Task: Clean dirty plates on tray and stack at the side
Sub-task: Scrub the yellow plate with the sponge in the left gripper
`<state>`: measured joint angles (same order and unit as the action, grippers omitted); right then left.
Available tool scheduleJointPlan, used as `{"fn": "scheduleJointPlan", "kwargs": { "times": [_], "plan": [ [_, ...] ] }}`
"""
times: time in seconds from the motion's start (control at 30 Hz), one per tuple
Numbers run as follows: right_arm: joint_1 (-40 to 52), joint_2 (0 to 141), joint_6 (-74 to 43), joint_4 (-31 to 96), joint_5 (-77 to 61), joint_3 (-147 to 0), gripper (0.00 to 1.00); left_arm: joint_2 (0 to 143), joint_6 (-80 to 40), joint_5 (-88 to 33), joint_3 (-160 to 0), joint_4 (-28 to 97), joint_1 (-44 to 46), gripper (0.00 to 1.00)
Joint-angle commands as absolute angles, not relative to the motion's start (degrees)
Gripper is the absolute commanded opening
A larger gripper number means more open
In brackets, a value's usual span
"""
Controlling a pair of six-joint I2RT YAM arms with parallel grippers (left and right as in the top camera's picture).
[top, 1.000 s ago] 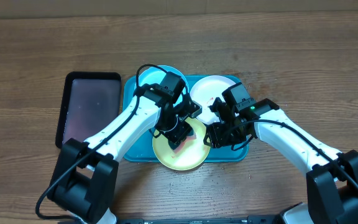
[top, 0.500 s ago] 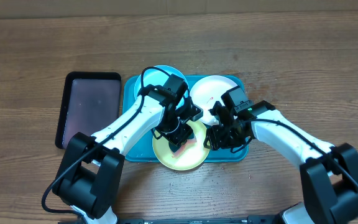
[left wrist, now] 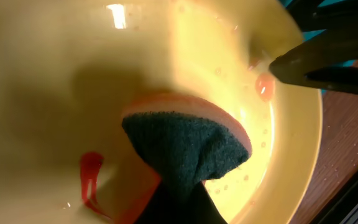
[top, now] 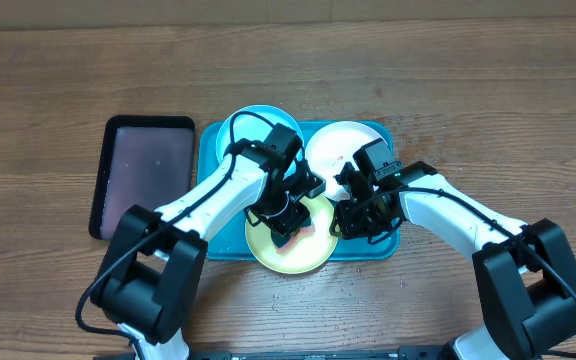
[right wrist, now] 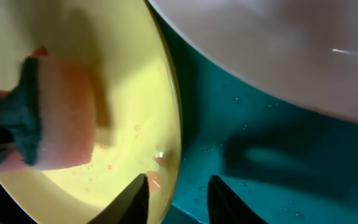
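Pinching sponge [left wrist: 185, 146] in left gripper [top: 286, 222], jaws pressed together on it, dark scouring face toward wrist camera, orange edge against yellow plate [top: 278, 255]. Red smear [left wrist: 91, 177] on that plate, at 7 o'clock of sponge in left wrist view.

Yellow plate at 6 o'clock end of tray [top: 209, 150], near rim overhanging tray edge above table [top: 468, 80]. Cyan plate [top: 240, 128] at 11 o'clock of tray, lapping over far rim. White plate [top: 340, 142] in 1 o'clock corner.

Right gripper [right wrist: 178, 196] at 3 o'clock of yellow plate, jaws spread and straddling its rim: one finger [right wrist: 135, 198] inside plate, other over tray floor. Gap visible on each side of rim, probably no contact, too blurred to be sure.

Black tray [top: 146, 175] at 9 o'clock, just beside blue one, not touching it.
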<state>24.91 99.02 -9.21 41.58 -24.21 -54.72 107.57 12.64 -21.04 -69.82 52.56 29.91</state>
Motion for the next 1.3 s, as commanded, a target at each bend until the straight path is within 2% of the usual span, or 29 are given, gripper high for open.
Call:
{"fn": "scheduleJointPlan", "kwargs": {
  "times": [0.0,0.47,0.67,0.83,0.9,1.27],
  "plan": [
    [25.19,98.94,-9.19,41.43,-24.73,-54.41,0.29,108.68,14.06,-21.17,-69.32,52.42,30.15,0.04],
    [25.19,98.94,-9.19,41.89,-24.51,-54.41,0.27,108.73,-9.47,7.14,-70.17,52.25,30.02,0.04],
    [25.19,98.94,-9.19,42.48,-24.51,-54.41,0.26,108.53,-9.43,5.80,-76.99,56.58,30.04,0.04],
    [25.19,98.94,-9.17,42.52,-24.53,-54.41,0.27,108.53,-1.15,-10.15,-82.02,59.53,30.50,0.04],
    [25.19,98.94,-9.17,42.50,-24.51,-54.41,0.27,108.55,2.26,-13.67,-81.65,59.72,30.96,0.04],
    [25.19,98.94,-9.17,42.50,-24.53,-54.43,0.27,108.64,11.86,-17.10,-72.53,57.67,35.31,0.04]
  ]
}}
